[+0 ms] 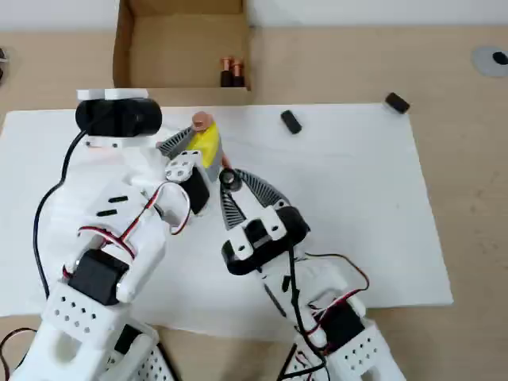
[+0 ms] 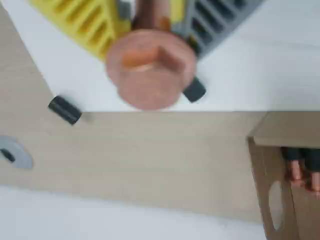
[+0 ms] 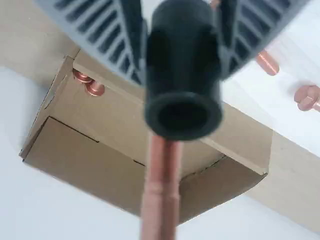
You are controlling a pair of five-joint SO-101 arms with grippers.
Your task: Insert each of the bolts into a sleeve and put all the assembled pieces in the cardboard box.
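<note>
My left gripper (image 1: pixel 203 136) is shut on a copper bolt (image 1: pixel 202 121) between its yellow and grey fingers, just in front of the cardboard box (image 1: pixel 127 55). The bolt's head (image 2: pixel 150 67) looms large in the left wrist view. Just beside it, my right gripper (image 1: pixel 230 184) is shut on a black sleeve (image 1: pixel 229 179), whose open mouth (image 3: pixel 183 116) faces outward. A copper shaft (image 3: pixel 160 195) runs on from below that mouth. Two assembled pieces (image 1: pixel 231 73) lie inside the box. Loose sleeves (image 1: pixel 290 121) (image 1: pixel 397 102) lie to the right.
White paper (image 1: pixel 357 206) covers the table's middle. Two more copper bolts (image 3: pixel 266 62) (image 3: pixel 309 97) lie on the paper in the right wrist view. A grey grommet (image 1: pixel 492 59) sits at the far right. Both arm bases crowd the near edge.
</note>
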